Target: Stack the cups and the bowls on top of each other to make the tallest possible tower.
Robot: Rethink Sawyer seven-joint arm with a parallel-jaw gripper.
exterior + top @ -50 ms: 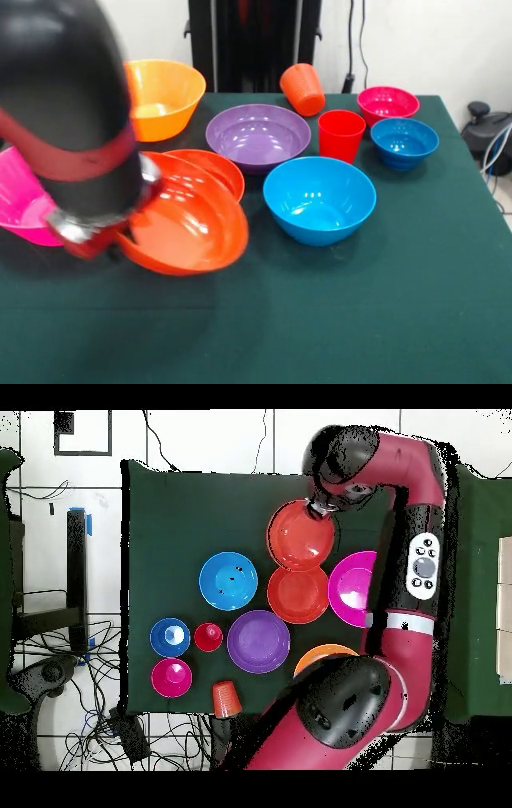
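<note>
Nearest the camera: a shallow red-orange bowl [192,216], tilted, lifted off the green surface [360,320] at the end of the arm [68,120]. Jaws hidden behind the wrist; cannot tell how wide, though touching the bowl's rim at its left edge. Overlapping a second red-orange bowl [212,164] just behind. Big pink bowl [20,204] left of the arm. Medium blue bowl [320,200] to the right, apart; purple bowl [258,136], red cup [341,134] and tipped orange cup [302,88] farther back.

Shallow bowl [192,228] tilted, overlapping second shallow bowl [214,166]; medium bowl [319,199] right; cups [341,134] behind.
</note>
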